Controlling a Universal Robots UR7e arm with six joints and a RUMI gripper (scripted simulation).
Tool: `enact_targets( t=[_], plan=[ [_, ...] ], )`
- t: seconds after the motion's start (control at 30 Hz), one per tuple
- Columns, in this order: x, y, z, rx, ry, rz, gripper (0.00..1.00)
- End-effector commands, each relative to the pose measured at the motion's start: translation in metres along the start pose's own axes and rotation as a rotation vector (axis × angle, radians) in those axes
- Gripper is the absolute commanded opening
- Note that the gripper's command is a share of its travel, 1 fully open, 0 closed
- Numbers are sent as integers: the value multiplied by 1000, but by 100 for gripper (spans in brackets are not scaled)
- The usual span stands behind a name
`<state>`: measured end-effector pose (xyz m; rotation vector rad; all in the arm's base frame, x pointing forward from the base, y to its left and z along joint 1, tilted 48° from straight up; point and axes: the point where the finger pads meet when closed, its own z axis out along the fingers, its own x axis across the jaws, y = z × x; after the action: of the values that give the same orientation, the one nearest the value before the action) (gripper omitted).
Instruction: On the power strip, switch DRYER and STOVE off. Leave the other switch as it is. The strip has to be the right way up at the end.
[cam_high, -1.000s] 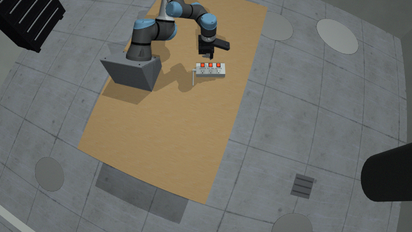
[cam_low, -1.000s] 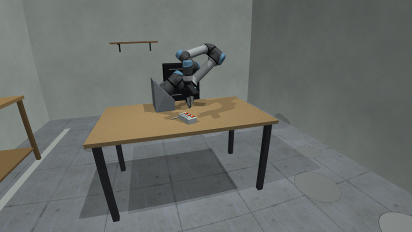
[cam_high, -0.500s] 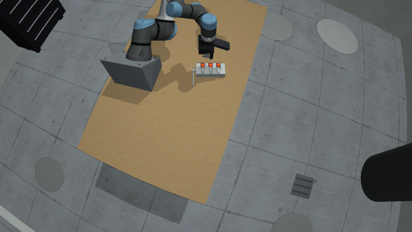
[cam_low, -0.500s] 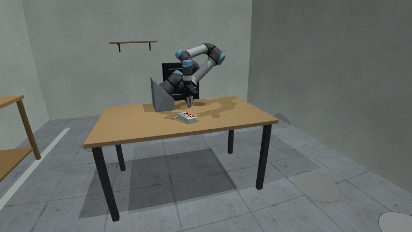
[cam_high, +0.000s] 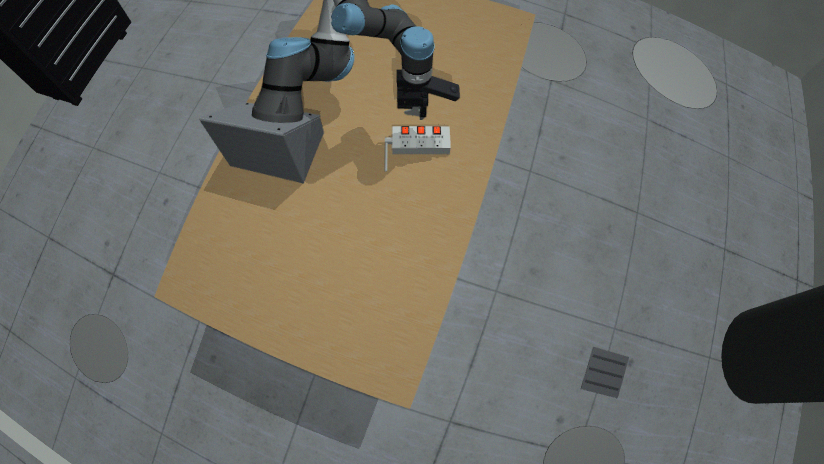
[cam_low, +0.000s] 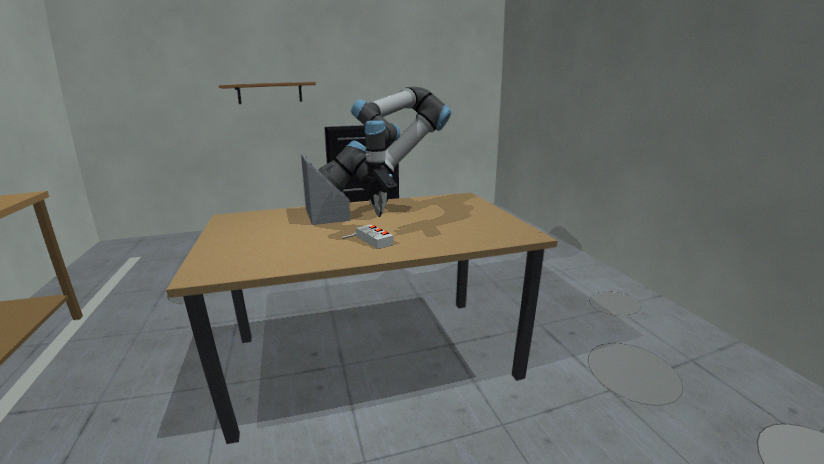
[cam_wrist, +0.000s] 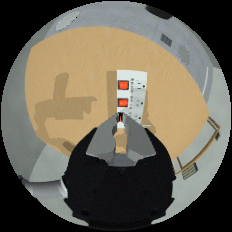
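Power strip: upright on counter, three switches lit. Gripper: fully closed, empty, above. Press squarely with closed tips.

wooden bench with black legs: 1 | white rectangular power strip with short grey cord: 1 | red lit rocker switches on strip: 3 | grey-and-blue jointed arm: 1 | black two-jaw hand, jaws together: 1 | grey wedge-shaped arm pedestal: 1
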<state>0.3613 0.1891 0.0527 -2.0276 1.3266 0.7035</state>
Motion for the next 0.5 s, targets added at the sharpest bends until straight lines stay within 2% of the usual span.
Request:
enact_targets(
  t=[0.0, 0.47],
  plan=[
    [-1, 1, 4, -2, -3, 0, 0],
    [-1, 2, 14, -3, -5, 1, 0]
  ],
)
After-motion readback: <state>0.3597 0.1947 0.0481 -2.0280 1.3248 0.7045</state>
